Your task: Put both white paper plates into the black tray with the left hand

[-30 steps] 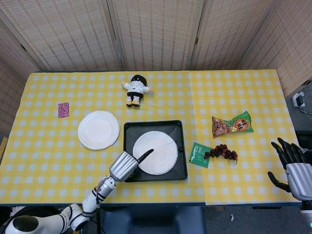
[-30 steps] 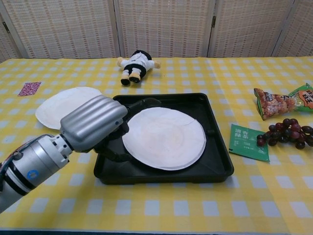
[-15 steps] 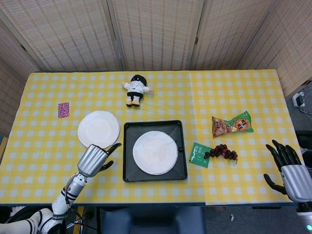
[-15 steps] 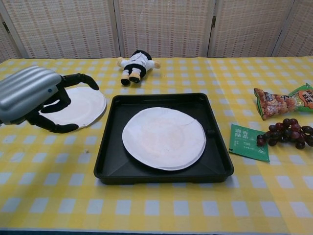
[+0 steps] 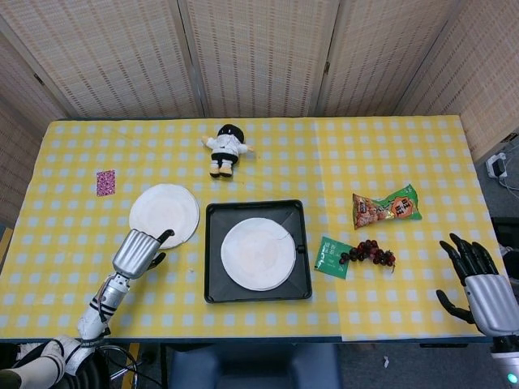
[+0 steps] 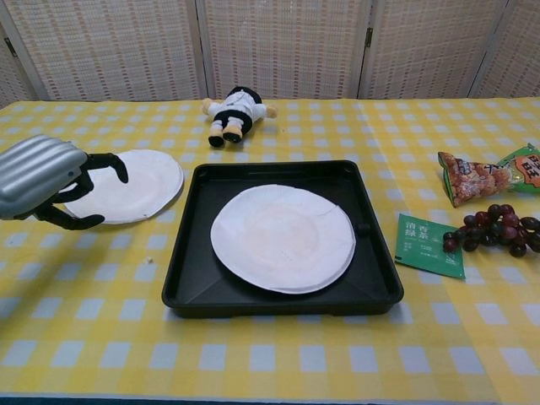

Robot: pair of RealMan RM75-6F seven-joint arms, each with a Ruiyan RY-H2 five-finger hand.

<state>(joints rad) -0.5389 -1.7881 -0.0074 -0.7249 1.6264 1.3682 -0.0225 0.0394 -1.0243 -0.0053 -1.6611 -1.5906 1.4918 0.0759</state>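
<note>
Left hand (image 6: 42,173) moved left from tray (image 6: 181,261), fingers apart, empty, over second plate's (image 6: 139,181) near edge, first plate (image 6: 283,239) flat in tray, right hand (image 5: 482,284) spread, empty.

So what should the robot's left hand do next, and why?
Probably slide its fingers under the near edge of the loose plate and pinch it. One plate already lies in the tray; the other sits on the table, and the left hand hovers at its rim, holding nothing.
</note>
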